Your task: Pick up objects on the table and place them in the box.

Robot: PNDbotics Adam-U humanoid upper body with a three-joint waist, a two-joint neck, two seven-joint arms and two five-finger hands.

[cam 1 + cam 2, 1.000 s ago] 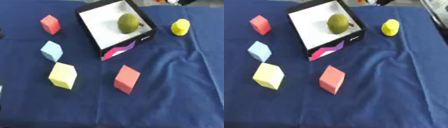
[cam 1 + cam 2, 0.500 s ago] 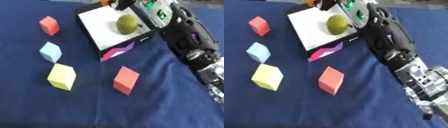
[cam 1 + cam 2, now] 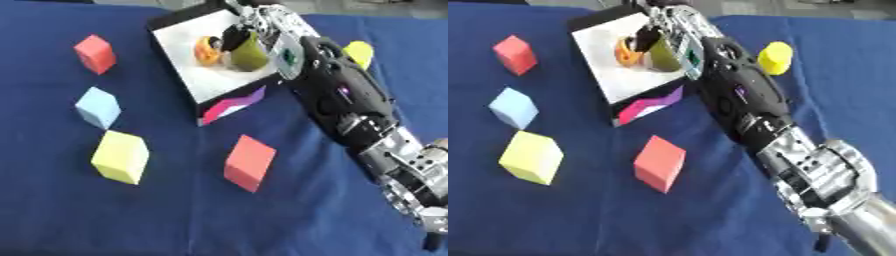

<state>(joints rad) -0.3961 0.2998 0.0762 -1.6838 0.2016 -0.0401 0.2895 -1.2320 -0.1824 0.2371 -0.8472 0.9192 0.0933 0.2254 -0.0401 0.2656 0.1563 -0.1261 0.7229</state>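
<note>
Right robot hand [image 3: 241, 30] reaches over the box [image 3: 179, 80], fingers pinching an orange object [image 3: 207, 50] beside the green fruit [image 3: 250, 54]. Blocks and yellow piece [image 3: 359, 52] sit on the tabletop [image 3: 175, 215].

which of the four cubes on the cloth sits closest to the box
The salmon-red cube, just below the box's front corner. The light blue cube, yellow cube and red cube all lie further off to the left.

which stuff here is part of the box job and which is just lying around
Job things:
box
orange object and green fruit, both in the box
right robot hand over them
red cube
light blue cube
yellow cube
coral block
yellow object

Lying about:
blue cloth only
</note>
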